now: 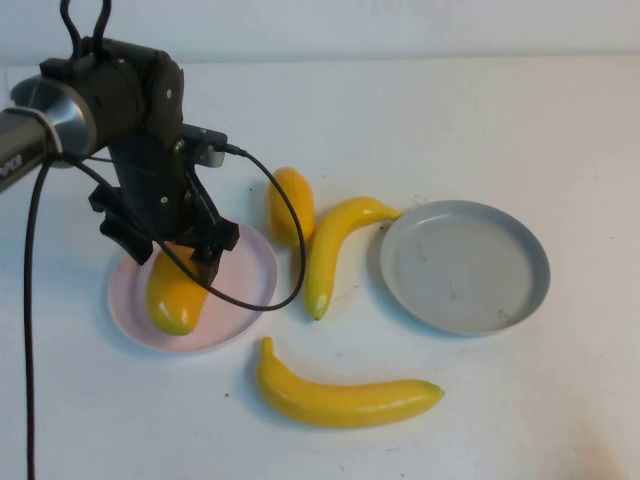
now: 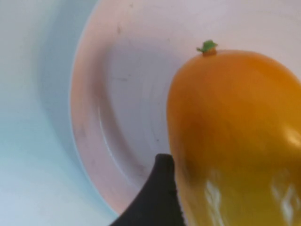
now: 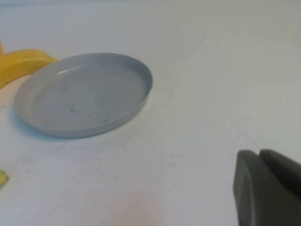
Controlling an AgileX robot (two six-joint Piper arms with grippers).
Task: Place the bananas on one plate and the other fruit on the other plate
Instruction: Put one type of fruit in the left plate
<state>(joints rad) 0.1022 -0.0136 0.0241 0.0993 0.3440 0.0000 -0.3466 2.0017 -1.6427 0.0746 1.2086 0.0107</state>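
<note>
Left gripper: the left gripper (image 1: 172, 255) hangs over the pink plate (image 1: 252, 262), its jaws spread apart on either side of a mango (image 1: 175, 293); one dark finger (image 2: 157, 195) shows just beside the fruit's skin. I judge this to be a release, with the fruit resting on the plate rather than pinched.
Right gripper: the right gripper (image 3: 263, 188) is out of the high view, parked low over bare table past the grey plate (image 3: 136, 101), fingers closed together on nothing.
Mango on plate: lies in the pink plate's near-left part, plump, glossy orange-yellow, with a small green stem nub (image 2: 207, 46).
Second mango: the other mango (image 1: 291, 203) sits on the table, just beyond the pink plate's far rim and touching or nearly touching the upper banana; likely the next thing for this plate.
Bananas: the upper banana (image 1: 335, 250) lies between the two plates, its far tip at the grey plate's rim; the lower banana (image 1: 345, 395) lies nearer the table's front edge. Both long, curved, shiny yellow with greenish tips.
Grey plate: toward the table's right side, holding nothing, so the banana half of the job appears unstarted.
</note>
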